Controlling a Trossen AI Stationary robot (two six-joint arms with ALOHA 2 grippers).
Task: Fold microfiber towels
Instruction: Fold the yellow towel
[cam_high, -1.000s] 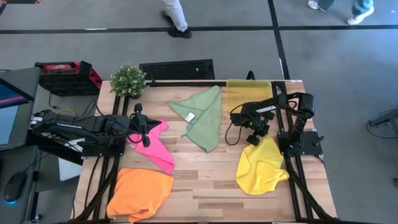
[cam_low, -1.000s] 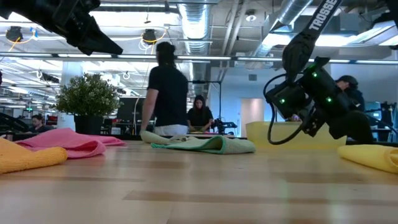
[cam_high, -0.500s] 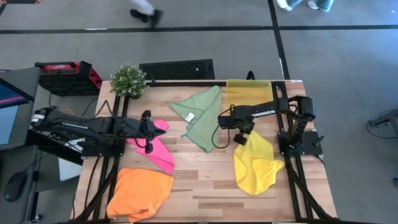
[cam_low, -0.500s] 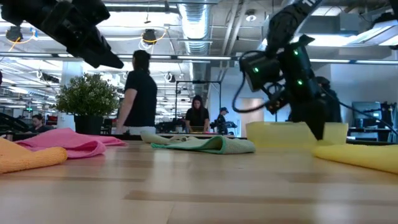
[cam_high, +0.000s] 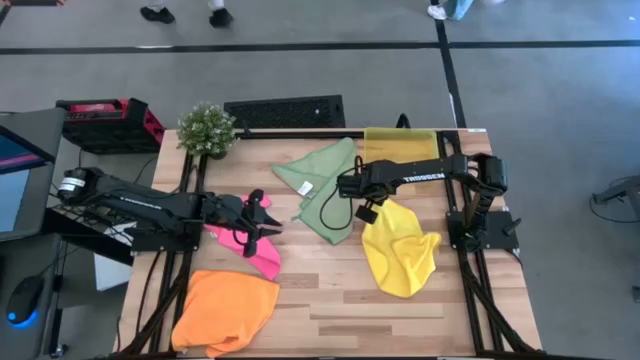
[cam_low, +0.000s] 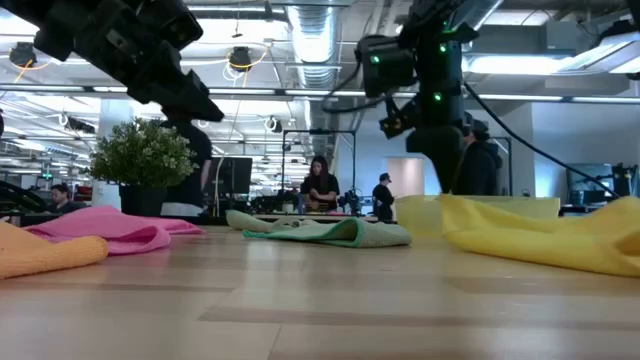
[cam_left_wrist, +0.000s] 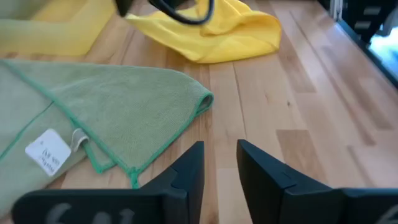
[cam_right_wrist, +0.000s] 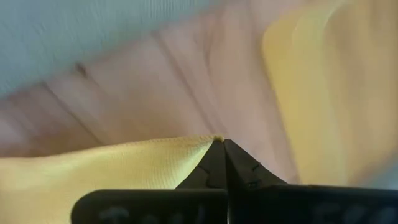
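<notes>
Right fingers (cam_right_wrist: 221, 144) pinching yellow towel (cam_high: 400, 255) corner, raised

Two dark fingers (cam_left_wrist: 193, 171) parted by a narrow gap, over bare wooden table (cam_left_wrist: 298, 99). Just beyond, pale green towel (cam_left_wrist: 112, 106) lying flat, darker green stitched edge, white tag (cam_left_wrist: 46, 151) near one corner. Farther off, bright yellow towel (cam_left_wrist: 217, 34) bunched up, a black cable (cam_left_wrist: 186, 14) looping above it
</notes>
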